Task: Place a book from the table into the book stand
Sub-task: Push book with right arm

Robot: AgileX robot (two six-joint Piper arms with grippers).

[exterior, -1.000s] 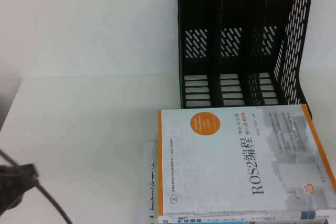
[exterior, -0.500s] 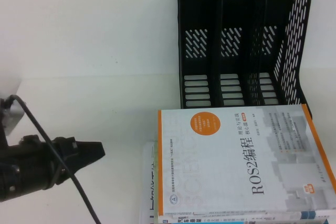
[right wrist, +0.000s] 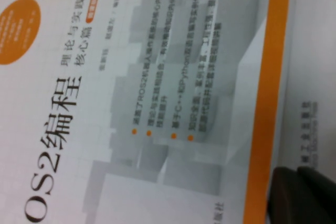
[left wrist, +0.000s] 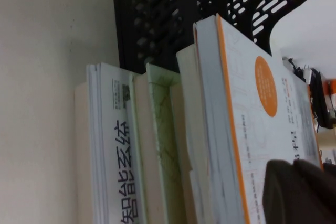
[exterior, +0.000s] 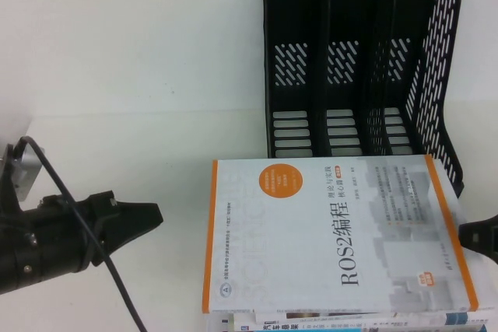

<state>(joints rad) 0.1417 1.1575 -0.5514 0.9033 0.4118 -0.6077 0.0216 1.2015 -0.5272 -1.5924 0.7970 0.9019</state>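
Stand (exterior: pixel 358 60) behind book (exterior: pixel 334 239); left gripper (exterior: pixel 144 219), right gripper (exterior: pixel 478 235) flanking.

The book stand (exterior: pixel 362 60) is black, its walls pierced with slanted slots and its floor with pale bars. Just in front of it, the top book (exterior: pixel 331 239) is white and grey with an orange spine band, an orange disc and black lettering. The left gripper (exterior: pixel 136 219), well left of the book, and the right gripper (exterior: pixel 478 235), at its right edge, are black.
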